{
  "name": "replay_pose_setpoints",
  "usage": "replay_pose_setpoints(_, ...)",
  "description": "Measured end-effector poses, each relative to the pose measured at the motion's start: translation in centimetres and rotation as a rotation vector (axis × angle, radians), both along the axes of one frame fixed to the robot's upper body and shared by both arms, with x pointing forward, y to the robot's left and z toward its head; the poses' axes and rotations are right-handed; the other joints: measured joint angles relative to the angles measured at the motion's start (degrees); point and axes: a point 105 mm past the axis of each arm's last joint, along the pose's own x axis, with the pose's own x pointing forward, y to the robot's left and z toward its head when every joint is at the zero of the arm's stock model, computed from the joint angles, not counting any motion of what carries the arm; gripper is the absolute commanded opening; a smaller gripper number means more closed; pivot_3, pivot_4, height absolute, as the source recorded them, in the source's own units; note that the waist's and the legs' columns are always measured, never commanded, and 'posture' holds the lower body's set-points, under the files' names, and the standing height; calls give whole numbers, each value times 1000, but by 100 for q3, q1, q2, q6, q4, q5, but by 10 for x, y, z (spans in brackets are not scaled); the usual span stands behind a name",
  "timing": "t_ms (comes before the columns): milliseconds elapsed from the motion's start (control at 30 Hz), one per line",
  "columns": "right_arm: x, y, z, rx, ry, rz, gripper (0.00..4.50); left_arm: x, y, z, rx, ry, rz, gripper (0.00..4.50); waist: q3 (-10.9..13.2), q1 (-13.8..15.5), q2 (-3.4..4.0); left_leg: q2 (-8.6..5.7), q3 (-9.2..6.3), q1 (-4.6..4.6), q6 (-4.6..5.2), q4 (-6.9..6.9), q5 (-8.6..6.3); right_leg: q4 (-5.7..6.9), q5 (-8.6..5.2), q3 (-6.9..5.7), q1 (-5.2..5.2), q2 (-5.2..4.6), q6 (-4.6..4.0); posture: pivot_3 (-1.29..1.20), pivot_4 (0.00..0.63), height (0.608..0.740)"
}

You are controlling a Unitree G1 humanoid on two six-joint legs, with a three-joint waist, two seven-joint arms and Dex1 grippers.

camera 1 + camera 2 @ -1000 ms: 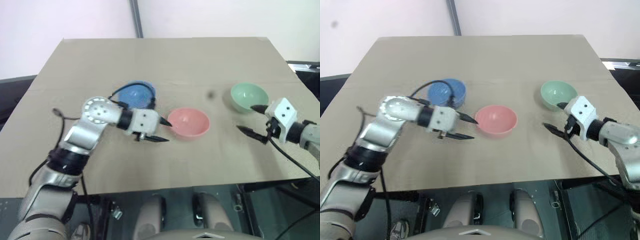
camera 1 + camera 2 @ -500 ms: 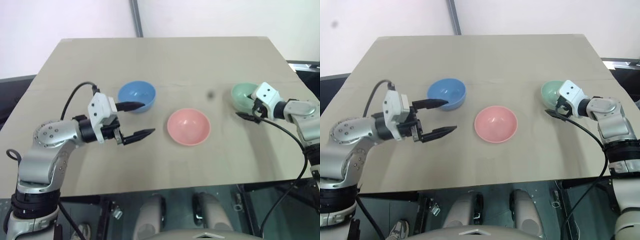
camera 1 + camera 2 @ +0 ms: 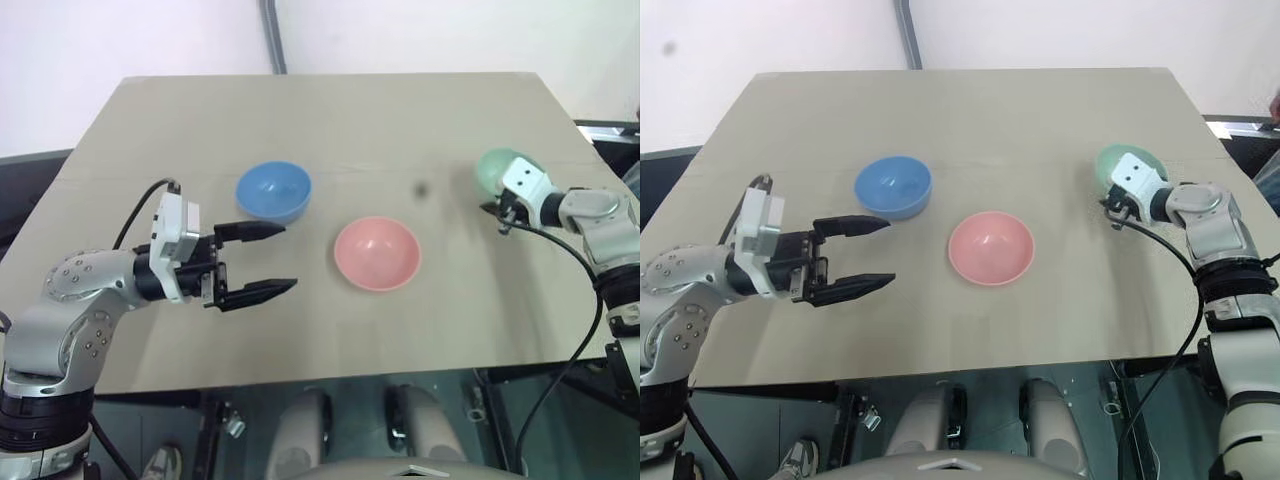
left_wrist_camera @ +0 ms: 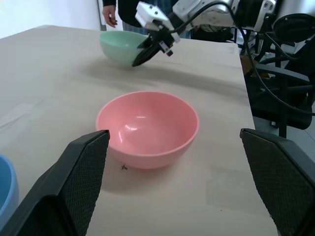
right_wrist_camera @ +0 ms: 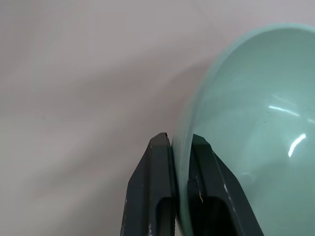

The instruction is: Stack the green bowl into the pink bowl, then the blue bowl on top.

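Pinching the green bowl (image 5: pixel 256 123) by its near rim, your right hand (image 5: pixel 179 147) should lift it straight off the bench (image 3: pixel 330 120) before carrying it toward the pink bowl (image 3: pixel 376 253), beyond which your left hand (image 3: pixel 265 260) waits, fingers spread.

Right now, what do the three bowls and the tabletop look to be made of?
The pale mint-green round bowl, pinched at its rim by the right end effector, looks like thin glossy plastic: bright highlights, slim edge. The salmon-pink round bowl and sky-blue round bowl show the same smooth moulded sheen, likely plastic too. The beige tabletop looks matte, perhaps cardboard or laminate; a faint seam crosses it.
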Motion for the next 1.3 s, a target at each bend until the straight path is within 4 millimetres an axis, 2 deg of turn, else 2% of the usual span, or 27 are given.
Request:
replay_pose_setpoints(67, -16, 27, 17, 58, -19, 125, 75, 5, 7, -3, 1, 3, 32, 4500, 1, -4, 1, 6, -3, -1, 0, -5, 0, 1, 8, 1, -7, 5, 14, 0, 150, 740)
replay_pose_setpoints(167, -56, 86, 45, 150, -44, 378, 75, 17, 22, -10, 12, -5, 117, 4500, 1, -5, 2, 16, -8, 0, 0, -10, 0, 5, 7, -1, -12, 15, 15, 0, 150, 740)
replay_pose_setpoints(233, -84, 119, 52, 188, -39, 512, 75, 26, 32, -16, 33, -19, 173, 4500, -2, 16, -3, 16, -5, -1, -1, -9, 0, 3, 6, -6, -10, 13, 15, 0, 150, 740)
replay_pose_setpoints(300, -94, 132, 41, 191, 12, 548, 75, 31, 37, -22, 63, -42, 205, 4500, -4, 50, -5, 9, 1, -1, 0, -3, 0, 3, -7, -8, -6, -5, -7, 0, 150, 740)
replay_pose_setpoints(433, -94, 149, 17, 203, 73, 537, 75, 40, 41, -26, 90, -90, 233, 4500, -4, 58, -6, -1, 6, -8, 1, 9, 0, 3, -3, 1, -8, -27, -4, 0, 150, 740)
replay_pose_setpoints(500, -93, 153, 10, 189, 76, 525, 934, 41, 38, -26, 99, -108, 225, 4500, -4, 58, -7, -1, 6, -10, 1, 7, 0, 2, 4, -2, -9, -26, -17, 0, 150, 740)
replay_pose_setpoints(533, -91, 153, 7, 177, 75, 512, 1123, 42, 38, -26, 105, -112, 224, 4500, -4, 59, -7, -1, 7, -11, 1, 6, 0, 0, 6, -7, -9, -25, -21, 0, 150, 740)
replay_pose_setpoints(600, -83, 148, 1, 159, 58, 459, 1970, 46, 38, -25, 116, -122, 235, 4500, -4, 58, -6, -4, 14, -15, 0, 2, 0, -1, 6, -14, -11, -18, -22, 0, 150, 740)
replay_pose_setpoints(633, -82, 147, 1, 157, 55, 449, 2567, 46, 38, -24, 117, -125, 238, 4500, -4, 51, -6, -3, 14, -15, 0, 0, 0, -1, 6, -14, -12, -16, -22, 0, 150, 740)
replay_pose_setpoints(667, -82, 147, 1, 160, 53, 446, 2819, 47, 38, -24, 120, -128, 240, 4500, -4, 46, -6, -3, 13, -14, 1, 0, 0, -1, 6, -14, -11, -15, -22, 0, 150, 740)
replay_pose_setpoints(767, -86, 148, 10, 185, 34, 462, 4186, 55, 39, -19, 119, -142, 256, 4500, -3, 34, -7, -1, 11, -13, 1, 0, 0, 0, -4, -16, -11, -8, -5, 0, 150, 740)
replay_pose_setpoints(900, -98, 150, 19, 229, 29, 489, 4186, 63, 39, -22, 142, -137, 260, 4500, -3, 26, -7, -1, 10, -12, 1, 1, 0, 1, -4, -13, -10, -9, -3, 0, 150, 740)
replay_pose_setpoints(1000, -110, 150, 34, 286, 31, 510, 4186, 76, 36, -16, 156, -168, 257, 4500, -3, 43, -9, -2, 11, -13, 1, 3, 0, 1, -3, -14, -8, -9, -2, 0, 150, 740)
replay_pose_setpoints(1300, -124, 141, 62, 434, 24, 465, 4186, 106, 32, -18, 315, -254, 250, 4500, -3, 34, -10, -3, 13, -17, 1, 2, 0, -2, 10, -16, -10, -8, 16, 0, 150, 740)
